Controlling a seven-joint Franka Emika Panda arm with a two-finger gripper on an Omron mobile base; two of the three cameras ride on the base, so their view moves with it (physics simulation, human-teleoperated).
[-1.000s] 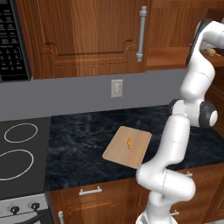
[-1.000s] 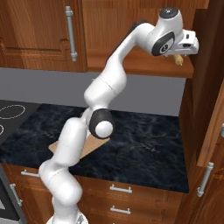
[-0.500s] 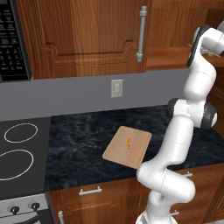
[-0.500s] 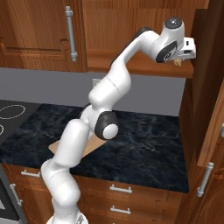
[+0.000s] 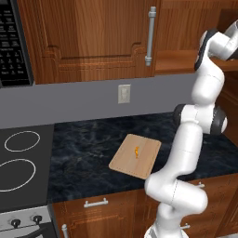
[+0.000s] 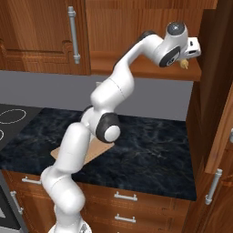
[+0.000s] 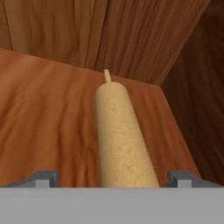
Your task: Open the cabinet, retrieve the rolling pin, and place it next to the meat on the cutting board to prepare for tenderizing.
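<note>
Since the slim light-tan wooden rolling pin (image 7: pixel 120 131) lies lengthwise on the cabinet's plain wooden shelf (image 7: pixel 48 118), between the spread, empty claw (image 7: pixel 113 178) tips, push slightly farther. Judged best: close squarely around its middle before lifting

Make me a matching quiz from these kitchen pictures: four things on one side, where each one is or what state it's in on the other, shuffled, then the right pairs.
Things:
1. rolling pin
2. meat
3. cutting board
4. gripper

Places or states:
A. on the dark counter
B. open, fingers either side of a wooden cylinder
C. lying on the cabinet shelf
D. on the cutting board

Pairs: 1-C, 2-D, 3-A, 4-B
</note>
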